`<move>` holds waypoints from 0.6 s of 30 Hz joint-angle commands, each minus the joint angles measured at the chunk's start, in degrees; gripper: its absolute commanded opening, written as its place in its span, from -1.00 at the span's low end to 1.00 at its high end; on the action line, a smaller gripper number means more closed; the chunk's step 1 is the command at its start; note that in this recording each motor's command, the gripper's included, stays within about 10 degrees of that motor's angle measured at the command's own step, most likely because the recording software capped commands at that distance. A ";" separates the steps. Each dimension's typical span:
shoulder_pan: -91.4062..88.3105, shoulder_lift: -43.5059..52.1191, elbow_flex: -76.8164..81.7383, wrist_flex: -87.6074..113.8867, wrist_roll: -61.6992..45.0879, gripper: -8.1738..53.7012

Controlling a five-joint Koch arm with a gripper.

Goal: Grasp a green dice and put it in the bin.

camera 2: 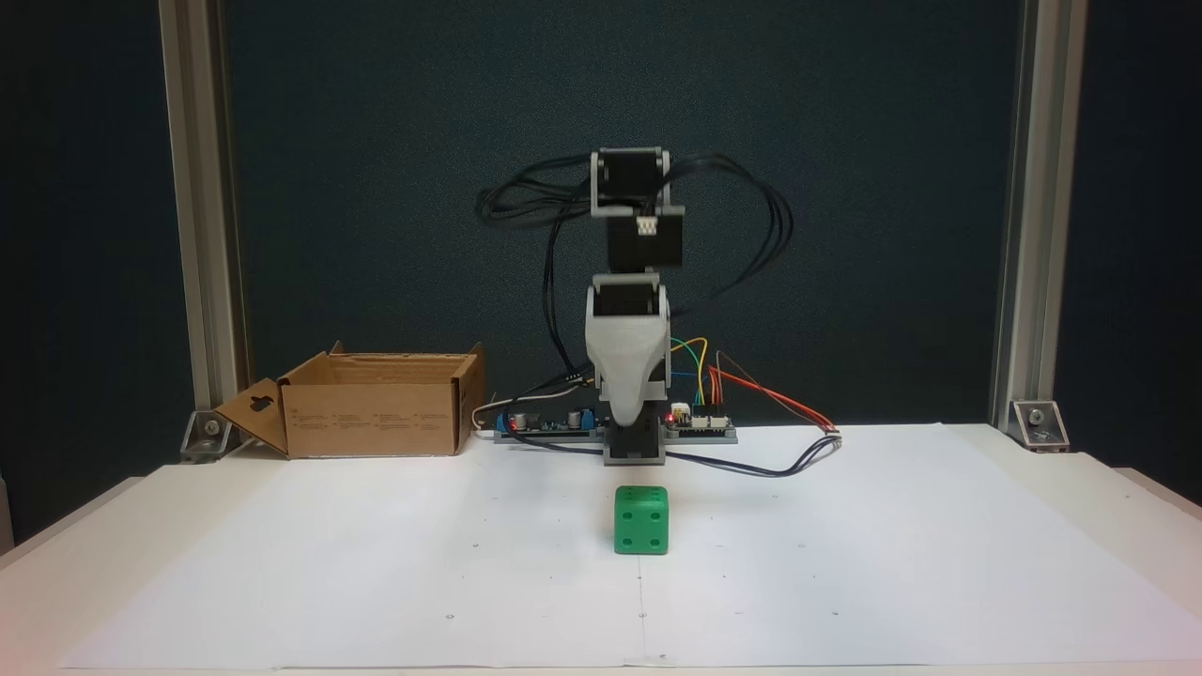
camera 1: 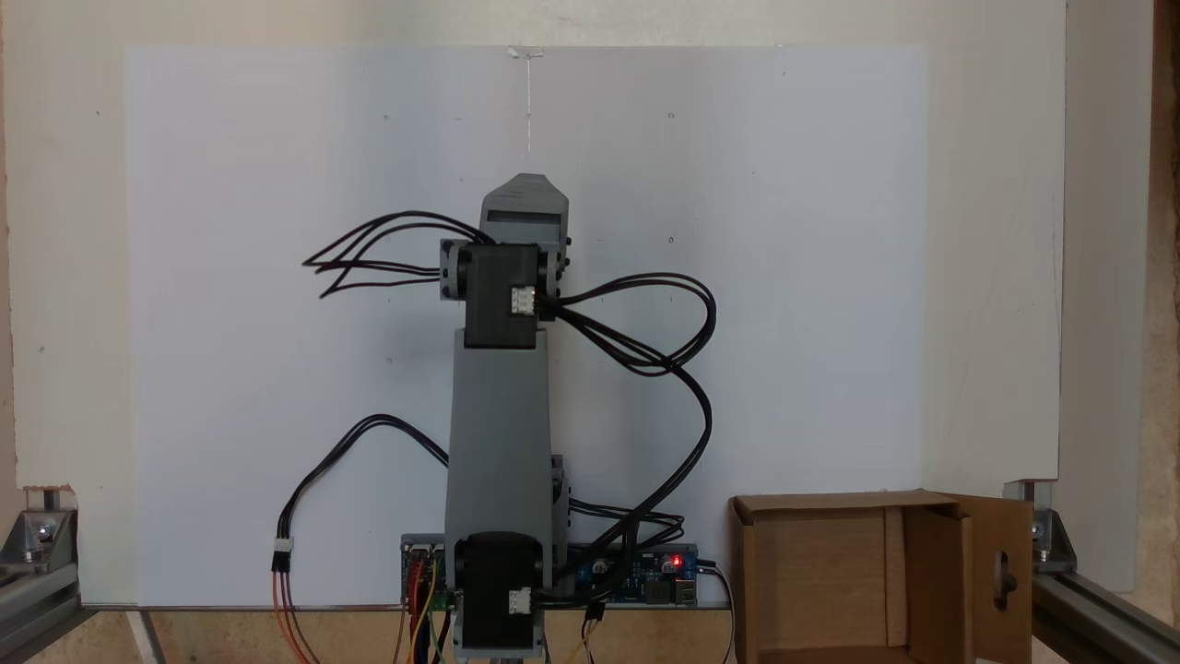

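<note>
The green dice (camera 2: 641, 519) rests on the white paper in a fixed view, a face with several pips turned to the camera. My gripper (camera 2: 627, 421) hangs point-down behind and above it, apart from it, and holds nothing. Its jaws lie one behind the other, so their gap is hidden. From above, the gripper (camera 1: 525, 189) shows as a grey tip at the far end of the arm. The bin (camera 2: 376, 418), a brown cardboard box, stands to my right, beside the arm's base with its keyhole flap folded out. In the other fixed view the bin (camera 1: 936, 572) sits at the bottom right, and nothing shows inside it.
A circuit board (camera 2: 700, 424) with coloured wires lies beside the arm's base (camera 2: 635, 449). Black cables (camera 2: 751, 225) loop around the upper arm. Aluminium frame posts (camera 2: 202, 207) stand at the table's back corners. White paper (camera 2: 376, 563) covers the table.
</note>
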 commanded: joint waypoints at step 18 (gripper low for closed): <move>-1.76 -3.69 2.20 -6.24 6.94 0.66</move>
